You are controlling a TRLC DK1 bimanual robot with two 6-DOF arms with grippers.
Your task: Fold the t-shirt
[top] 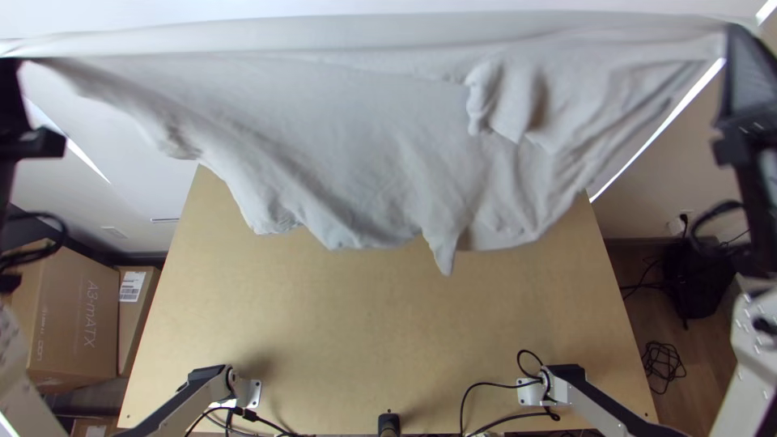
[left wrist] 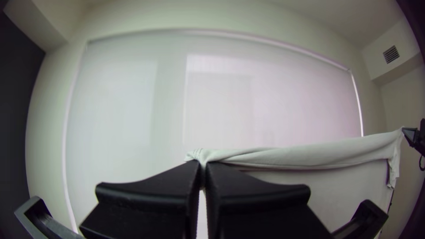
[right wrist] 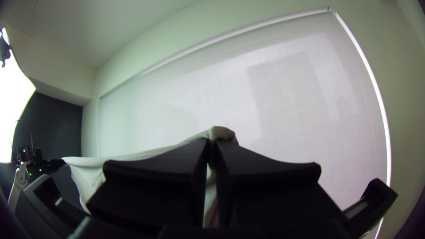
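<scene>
Stretched wide between both grippers, the light grey t-shirt (top: 340, 137) hangs above the far part of the table, its upper edge nearly straight and its lower part draping in loose folds. My left gripper (top: 10, 61) is at the top view's upper left, my right gripper (top: 728, 36) at its upper right. In the left wrist view the left gripper (left wrist: 202, 166) is shut on a gathered bit of the t-shirt (left wrist: 310, 155). The right wrist view has the right gripper (right wrist: 212, 144) shut on another part of the t-shirt (right wrist: 128, 157).
Below the cloth lies the bare wooden table (top: 364, 324). Cables (top: 494, 405) run along its near edge by the arm bases. Cardboard boxes (top: 81, 316) stand left of the table, and a black bag (top: 696, 279) is on the floor at right.
</scene>
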